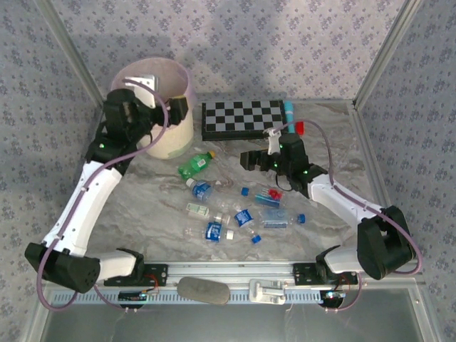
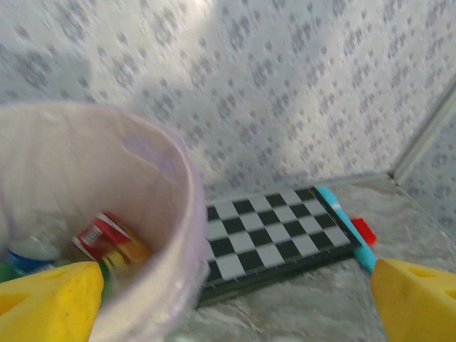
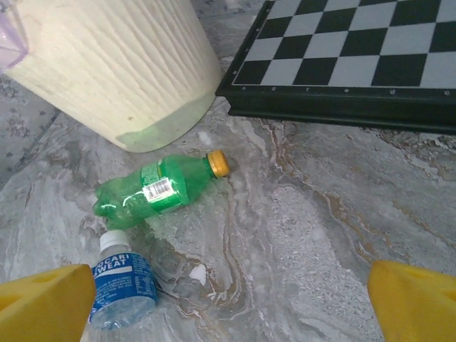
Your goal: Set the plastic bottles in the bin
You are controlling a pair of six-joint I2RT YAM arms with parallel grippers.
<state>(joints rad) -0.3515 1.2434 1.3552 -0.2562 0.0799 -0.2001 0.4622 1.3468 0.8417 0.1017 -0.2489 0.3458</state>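
- My left gripper (image 1: 178, 109) hangs at the rim of the round cream-white bin with a pale pink plastic liner (image 1: 171, 139). Its yellow fingers (image 2: 43, 303) are spread wide, with nothing between them.
- Below that gripper and to its left, inside the bin, lie blurred items. I can make out a blue-capped bottle (image 2: 28, 255) and something with a red and yellow label (image 2: 107, 241).
- Ahead and to the right of my left gripper, a black and white chessboard (image 1: 242, 117) lies flat on the grey marbled table (image 1: 142, 206). A teal marker pen (image 1: 291, 112) and a small red block (image 1: 300, 127) sit along its right edge.
- My right gripper (image 1: 249, 158) hovers above the table, also spread wide and empty.
- To the left of the right gripper, a green plastic bottle with a yellow cap (image 3: 153, 192) lies on its side near the bin's base, not touching it.
- Well below my right gripper and to its left, a clear plastic bottle with a blue label and white cap (image 3: 122, 288) lies on its side.
- Behind the right gripper, toward my bases, more small clear bottles with blue labels (image 1: 235, 221) and loose blue caps (image 1: 301, 219) lie scattered.
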